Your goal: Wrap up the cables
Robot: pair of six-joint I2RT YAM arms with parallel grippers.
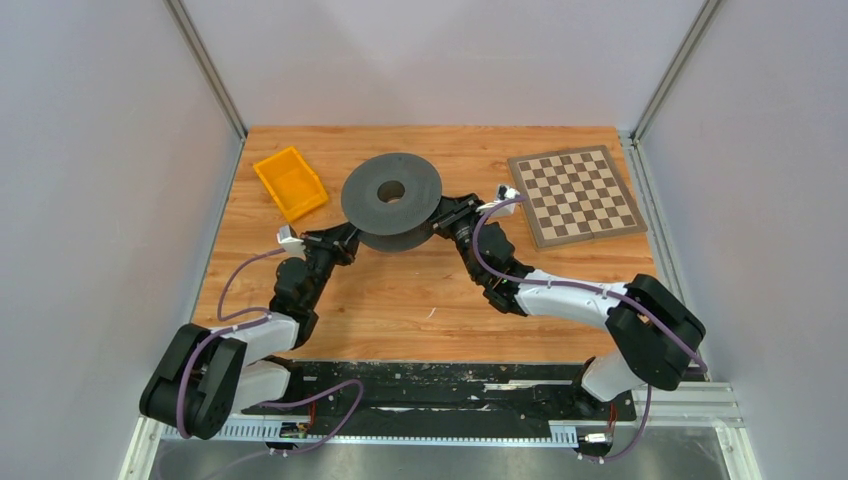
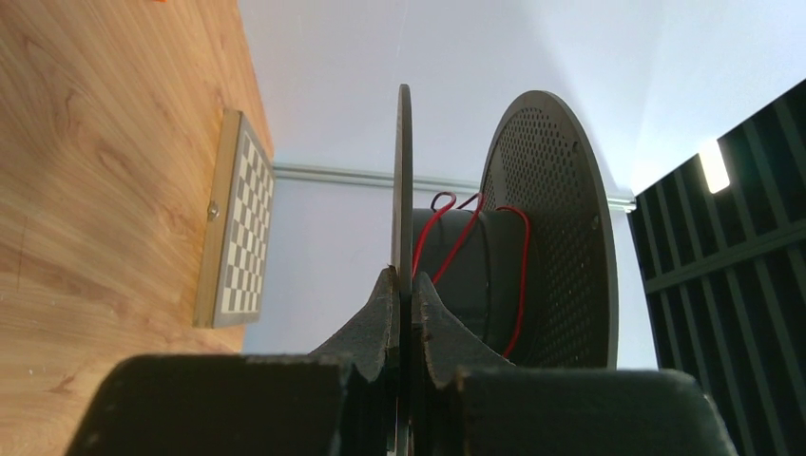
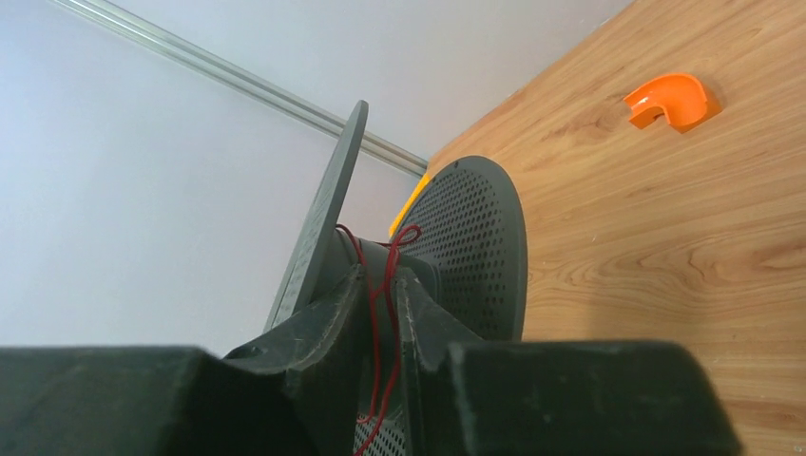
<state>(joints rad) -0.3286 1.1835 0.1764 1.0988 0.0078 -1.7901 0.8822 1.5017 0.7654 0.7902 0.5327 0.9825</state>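
A dark grey spool (image 1: 392, 190) with two round flanges is held tilted above the table. The cable (image 2: 458, 237) is a thin red wire lying in a few loose turns on the spool's core. My left gripper (image 1: 350, 238) is shut on the edge of the thin flange (image 2: 403, 190), one finger on each side. My right gripper (image 1: 447, 215) is at the spool's right side. Its fingers (image 3: 418, 313) stand narrowly apart, and two strands of the cable (image 3: 373, 285) run down through the gap, beside the perforated flange (image 3: 475, 237). The cable does not show in the top view.
A yellow bin (image 1: 290, 183) sits at the back left next to the spool. A checkerboard (image 1: 575, 195) lies at the back right. A small orange elbow piece (image 3: 668, 100) lies on the wooden table (image 1: 400, 300). Grey walls enclose the table on three sides.
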